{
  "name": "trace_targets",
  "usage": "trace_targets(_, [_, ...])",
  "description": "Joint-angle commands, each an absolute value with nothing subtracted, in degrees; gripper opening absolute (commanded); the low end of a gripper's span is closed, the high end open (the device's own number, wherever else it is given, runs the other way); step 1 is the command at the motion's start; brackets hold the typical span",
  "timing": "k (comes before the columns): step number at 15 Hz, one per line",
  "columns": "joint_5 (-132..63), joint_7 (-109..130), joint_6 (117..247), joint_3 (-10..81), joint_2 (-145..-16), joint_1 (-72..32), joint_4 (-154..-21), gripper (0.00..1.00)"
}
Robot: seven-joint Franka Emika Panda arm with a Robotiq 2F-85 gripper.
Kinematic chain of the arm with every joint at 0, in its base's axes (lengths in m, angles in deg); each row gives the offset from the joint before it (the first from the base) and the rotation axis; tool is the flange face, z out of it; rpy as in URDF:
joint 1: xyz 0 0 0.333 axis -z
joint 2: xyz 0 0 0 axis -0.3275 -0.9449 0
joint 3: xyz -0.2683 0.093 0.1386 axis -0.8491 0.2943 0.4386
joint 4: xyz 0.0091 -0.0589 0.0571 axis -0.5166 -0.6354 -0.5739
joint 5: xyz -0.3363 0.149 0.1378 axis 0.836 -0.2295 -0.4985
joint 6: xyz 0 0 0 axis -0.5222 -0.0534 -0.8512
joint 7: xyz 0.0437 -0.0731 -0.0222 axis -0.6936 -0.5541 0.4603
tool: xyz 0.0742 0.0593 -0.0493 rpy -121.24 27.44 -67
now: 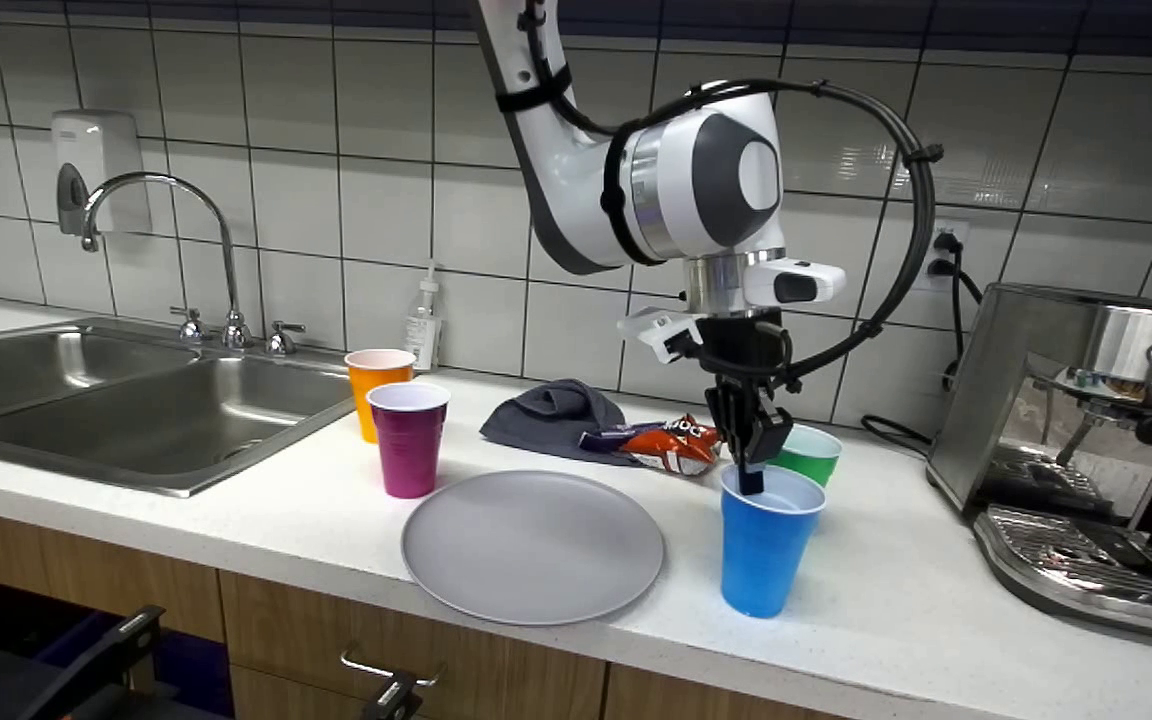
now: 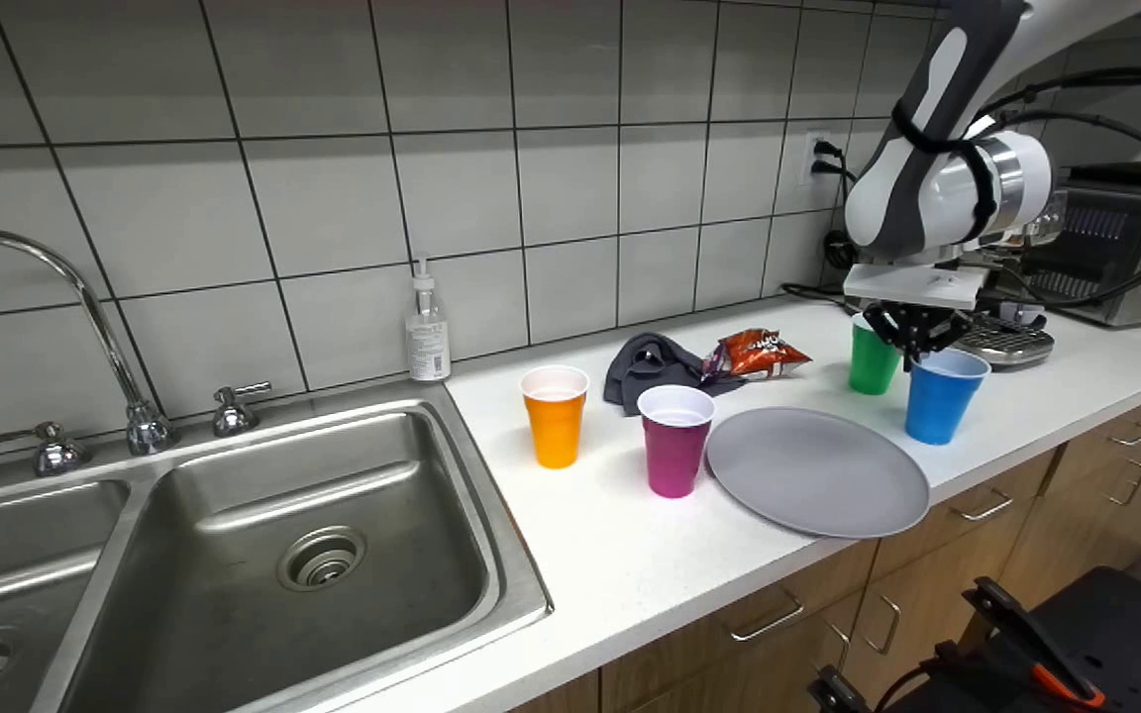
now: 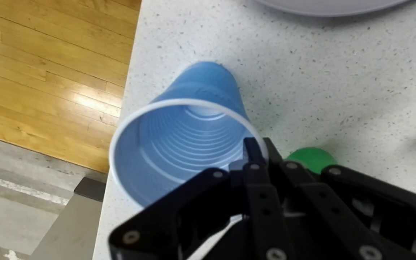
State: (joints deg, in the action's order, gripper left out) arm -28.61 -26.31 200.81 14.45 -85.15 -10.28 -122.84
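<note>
At the left, a steel sink (image 1: pixel 136 430) is set into the white tabletop (image 1: pixel 886 620), with a curved faucet (image 1: pixel 230 270) behind it and a soap dispenser (image 1: pixel 101 160) on the tiled wall (image 1: pixel 481 215). Beside the sink's right end stands an orange cup (image 1: pixel 374 388), with a pump bottle (image 1: pixel 423 335) behind it by the wall and a purple cup (image 1: pixel 409 450) nearer the front. Next, a round grey plate (image 1: pixel 534 548) lies flat near the front edge; behind it is a bunched dark cloth (image 1: pixel 551 415), touched on its right by a red snack bag (image 1: pixel 676 450).

Right of the plate is the blue cup (image 1: pixel 764 555). The jaws point down and are pinching its rim, one jaw inside the cup and one outside. Its base rests on the tabletop. Just behind it stands a green cup (image 1: pixel 808 465), upright. At the far right is a coffee machine (image 1: pixel 1046 450), well apart from the cups.
</note>
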Motion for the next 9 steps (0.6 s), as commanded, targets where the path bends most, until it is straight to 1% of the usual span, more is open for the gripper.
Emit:
trace_targets(1, [-30.0,-24.4,199.3,15.0,-84.4,-10.2,-122.2,0.01])
trace_targets(9, [-29.8,-23.6,200.0,15.7,-80.6,-10.9,-123.5,0.01])
